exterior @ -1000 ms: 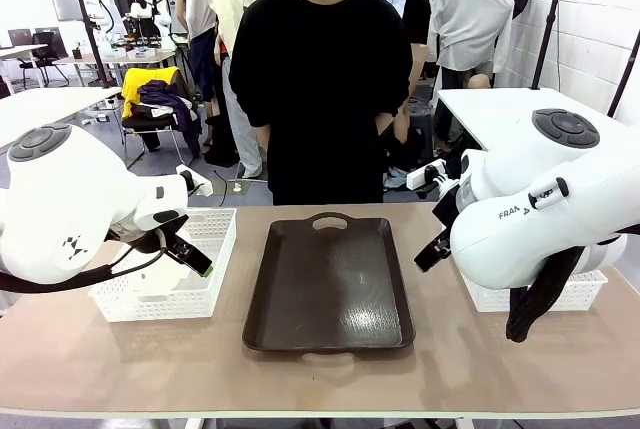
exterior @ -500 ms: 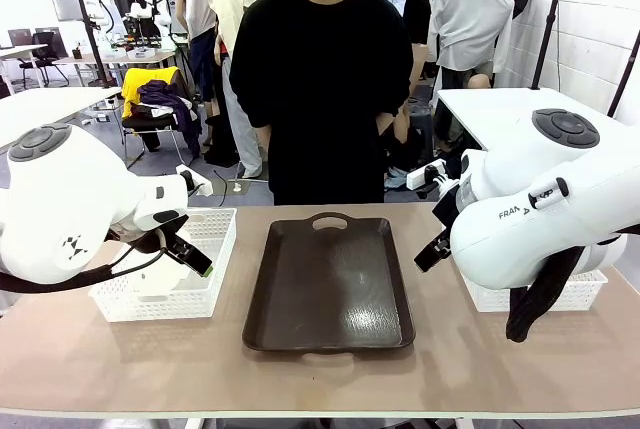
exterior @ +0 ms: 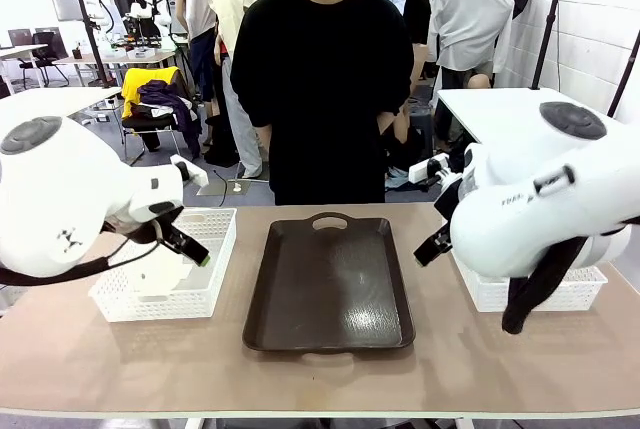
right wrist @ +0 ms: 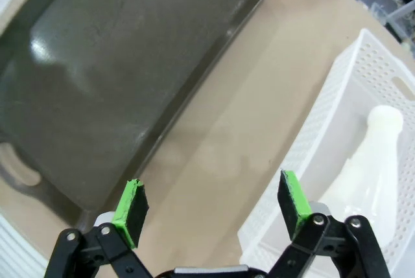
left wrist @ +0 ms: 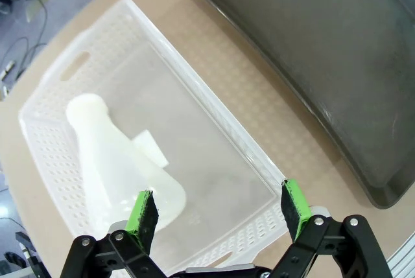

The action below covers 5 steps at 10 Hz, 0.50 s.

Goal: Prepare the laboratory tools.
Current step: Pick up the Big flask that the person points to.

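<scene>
One frosted-white flask (left wrist: 120, 161) lies on its side in the left white basket (left wrist: 214, 106), neck pointing away from my left gripper (left wrist: 218, 210). That gripper hovers open above the basket's near end, nothing between its green pads. A second flask (right wrist: 369, 161) lies in the right white basket (right wrist: 327, 122). My right gripper (right wrist: 211, 203) hangs open over the bare table between that basket and the dark brown tray (right wrist: 123, 64). In the front view the left gripper (exterior: 190, 247) is over the left basket (exterior: 215, 279) and the right gripper (exterior: 432, 247) is beside the right basket (exterior: 575, 294).
The dark tray (exterior: 330, 284) lies in the middle of the table, handle toward the person (exterior: 320, 89) standing at the far edge. The bulky arm bodies hang over both table ends. Bare tabletop runs along the near edge.
Both arms have lifted and shifted slightly, the left arm's body moving up and left. The grippers stay open and the flasks, baskets and tray have not moved.
</scene>
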Motion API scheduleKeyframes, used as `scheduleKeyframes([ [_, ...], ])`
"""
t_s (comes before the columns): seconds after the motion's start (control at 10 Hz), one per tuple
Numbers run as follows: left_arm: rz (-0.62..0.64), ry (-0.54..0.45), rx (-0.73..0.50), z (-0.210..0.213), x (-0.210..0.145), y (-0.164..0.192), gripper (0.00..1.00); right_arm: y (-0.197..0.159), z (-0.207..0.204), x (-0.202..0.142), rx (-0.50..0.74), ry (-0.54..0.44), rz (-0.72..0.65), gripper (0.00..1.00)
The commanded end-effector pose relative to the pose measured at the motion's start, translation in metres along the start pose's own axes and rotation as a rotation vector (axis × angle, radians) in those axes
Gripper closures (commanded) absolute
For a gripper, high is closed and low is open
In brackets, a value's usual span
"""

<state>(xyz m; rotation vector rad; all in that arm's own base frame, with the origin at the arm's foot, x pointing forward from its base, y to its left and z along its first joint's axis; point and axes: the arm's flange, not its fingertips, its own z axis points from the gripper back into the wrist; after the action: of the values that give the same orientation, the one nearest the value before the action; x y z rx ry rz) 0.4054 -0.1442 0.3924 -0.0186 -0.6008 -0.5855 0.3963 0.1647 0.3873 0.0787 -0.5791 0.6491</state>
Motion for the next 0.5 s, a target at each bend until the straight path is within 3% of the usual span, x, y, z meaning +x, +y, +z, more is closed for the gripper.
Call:
scheduleKeyframes([
  [0.0,0.075,-0.108,-0.053,0.045,0.009,0.02,0.0,-0.033,0.057,0.001,0.108,-0.076,-0.075,0.0],
  [0.2,0.132,-0.235,-0.235,0.081,0.012,0.037,0.0,-0.063,0.094,-0.004,0.232,-0.152,-0.165,0.0],
  [0.4,0.195,-0.352,-0.417,0.109,0.008,0.057,0.0,-0.1,0.114,-0.016,0.436,-0.17,-0.265,0.0],
])
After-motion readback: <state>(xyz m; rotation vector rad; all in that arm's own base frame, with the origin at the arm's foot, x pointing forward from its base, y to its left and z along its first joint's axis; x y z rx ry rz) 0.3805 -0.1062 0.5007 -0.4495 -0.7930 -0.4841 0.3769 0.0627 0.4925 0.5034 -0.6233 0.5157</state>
